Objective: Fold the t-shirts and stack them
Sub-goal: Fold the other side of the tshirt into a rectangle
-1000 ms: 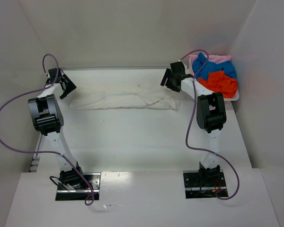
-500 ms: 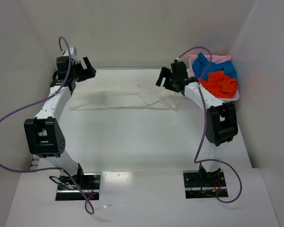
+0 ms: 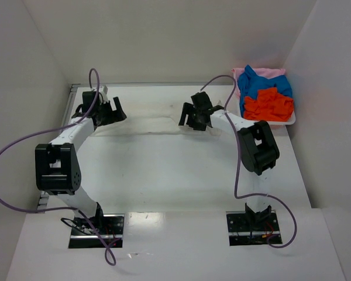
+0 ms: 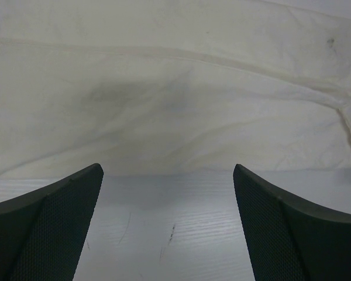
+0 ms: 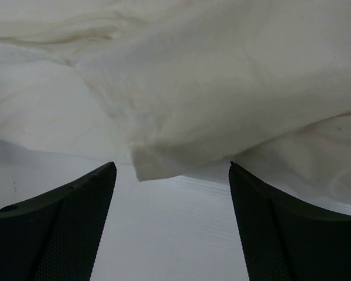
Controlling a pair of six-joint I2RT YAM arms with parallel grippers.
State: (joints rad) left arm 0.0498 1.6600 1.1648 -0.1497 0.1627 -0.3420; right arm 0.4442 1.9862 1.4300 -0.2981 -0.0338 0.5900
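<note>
Hovering with left gripper (image 3: 114, 110) (image 4: 167, 175) and right gripper (image 3: 193, 117) (image 5: 171, 170) both spread wide and empty, just short of the near edge of the off-white t-shirt (image 3: 152, 121) (image 4: 175, 105) (image 5: 222, 88) lying as a rumpled band across the far side of the table (image 3: 164, 175), well apart from the other t-shirts (image 3: 266, 93) heaped in the tray (image 3: 292, 122) at far right. Could easily close on only the top layer at the loose corner ahead of the right fingers (image 5: 76, 234), peeling the fold open instead of carrying it. Might also skew the band by biting at uneven depths.
</note>
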